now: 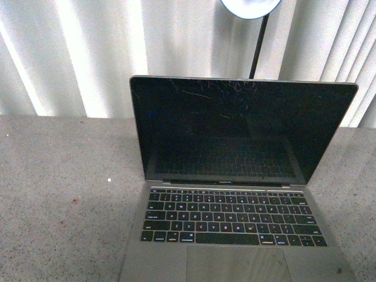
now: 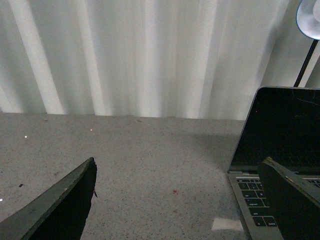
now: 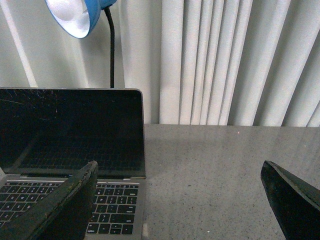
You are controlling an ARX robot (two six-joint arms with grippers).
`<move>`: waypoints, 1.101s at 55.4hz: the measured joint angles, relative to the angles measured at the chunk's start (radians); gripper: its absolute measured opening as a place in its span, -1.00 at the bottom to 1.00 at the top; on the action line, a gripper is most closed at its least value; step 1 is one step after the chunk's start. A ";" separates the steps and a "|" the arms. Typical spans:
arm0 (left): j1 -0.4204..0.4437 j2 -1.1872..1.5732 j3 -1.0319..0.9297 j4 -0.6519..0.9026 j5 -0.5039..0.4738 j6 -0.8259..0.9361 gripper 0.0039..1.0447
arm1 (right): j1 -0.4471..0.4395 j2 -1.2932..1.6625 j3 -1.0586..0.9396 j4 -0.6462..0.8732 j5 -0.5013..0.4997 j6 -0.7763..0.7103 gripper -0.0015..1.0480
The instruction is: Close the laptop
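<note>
Standing open at 12 o'clock on the grey table (image 1: 59, 194), the laptop (image 1: 235, 176) runs its hinge along the 9-to-3 line, lid edge uppermost. The left claw (image 2: 180, 162) and right claw (image 3: 180, 165) are both released and empty; the laptop lies toward 2 o'clock of the left and 10 o'clock of the right, which is judged slightly nearer. Its scratched black screen leans back over black keys and a grey-silver deck.
</note>
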 joint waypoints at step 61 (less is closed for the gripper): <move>0.000 0.000 0.000 0.000 0.000 0.000 0.87 | 0.000 0.000 0.000 0.000 0.000 0.000 0.86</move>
